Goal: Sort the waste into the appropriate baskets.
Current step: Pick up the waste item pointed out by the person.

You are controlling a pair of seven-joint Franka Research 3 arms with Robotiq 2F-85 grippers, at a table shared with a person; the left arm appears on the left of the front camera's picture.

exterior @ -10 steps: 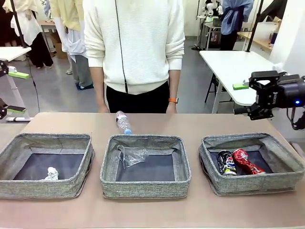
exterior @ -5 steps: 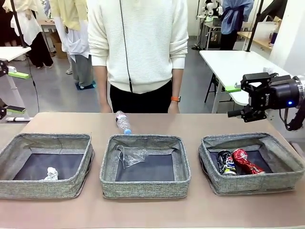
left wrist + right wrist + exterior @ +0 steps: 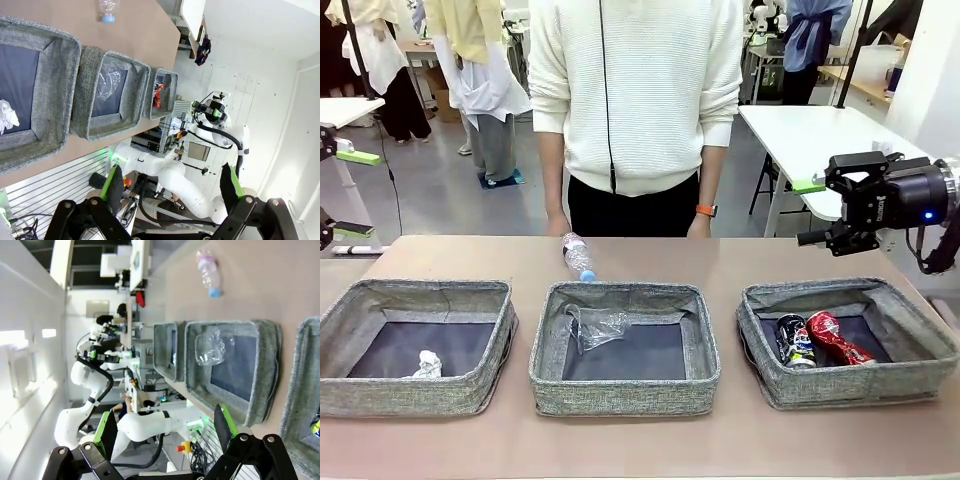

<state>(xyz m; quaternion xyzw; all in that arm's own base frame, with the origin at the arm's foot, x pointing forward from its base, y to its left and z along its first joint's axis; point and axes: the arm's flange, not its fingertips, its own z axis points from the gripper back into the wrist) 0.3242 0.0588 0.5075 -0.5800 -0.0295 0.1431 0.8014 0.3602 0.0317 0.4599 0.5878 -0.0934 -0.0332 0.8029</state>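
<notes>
Three grey baskets stand in a row. The left basket (image 3: 415,395) holds a crumpled paper ball (image 3: 428,364). A clear plastic cup (image 3: 598,325) lies in the middle basket (image 3: 625,395). In the right basket (image 3: 860,390) lie a dark printed can (image 3: 798,342) and a crushed red can (image 3: 838,338). A clear bottle with a blue cap (image 3: 578,255) lies on the table behind the middle basket. My right gripper (image 3: 825,205) hovers open and empty above the right basket's far side. My left gripper (image 3: 170,182) is open and empty, high off the table's left side.
A person in a white sweater (image 3: 635,90) stands at the far edge, hands hanging by the table rim. A white table (image 3: 810,135) stands behind at the right. Bare tabletop (image 3: 720,260) runs behind the baskets.
My right gripper moved a little left and down a second ago, then stayed still. The person stepped to the right along the far edge.
</notes>
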